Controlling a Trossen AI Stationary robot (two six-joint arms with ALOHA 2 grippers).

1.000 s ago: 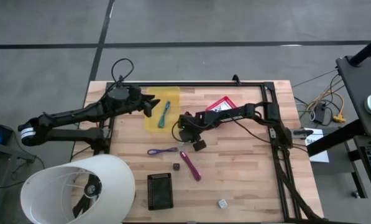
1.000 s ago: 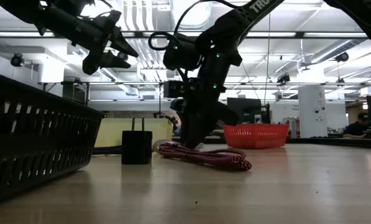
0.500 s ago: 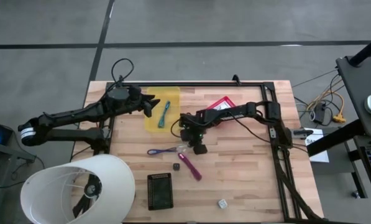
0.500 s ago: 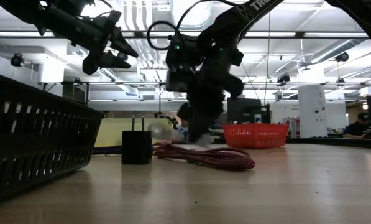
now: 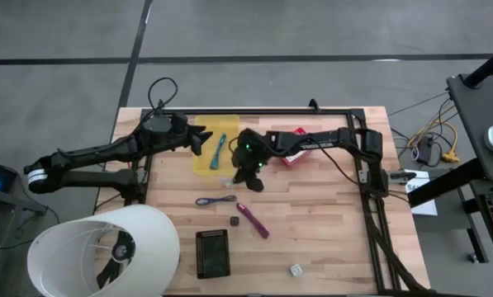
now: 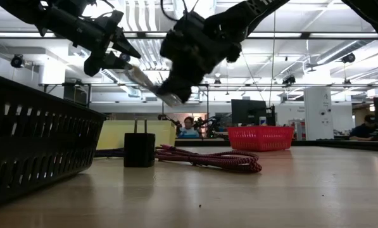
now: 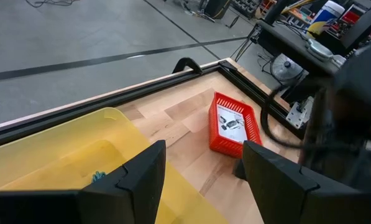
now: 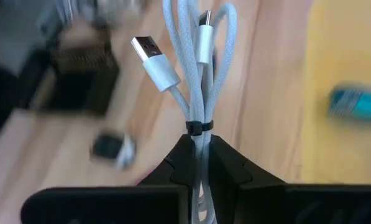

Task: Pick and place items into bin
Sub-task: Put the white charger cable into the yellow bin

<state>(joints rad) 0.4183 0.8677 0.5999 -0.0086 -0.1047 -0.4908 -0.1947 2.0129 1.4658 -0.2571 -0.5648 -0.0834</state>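
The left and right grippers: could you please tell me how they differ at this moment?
The left gripper is open and empty, while the right gripper is shut on a white USB cable. The left gripper hangs over one side of the yellow bin; the right gripper is by the bin's opposite side. In the low view, both are raised well above the table.

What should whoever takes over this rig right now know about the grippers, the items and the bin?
Right gripper: shut on a bundled white USB cable, lifted beside the yellow bin.
Left gripper: open, hovering at the bin's rim.
Done: teal cable in the bin.
Left on the table: purple cord loop, magenta cable, dark cube, clear cube.
Next: probably drop the cable in.
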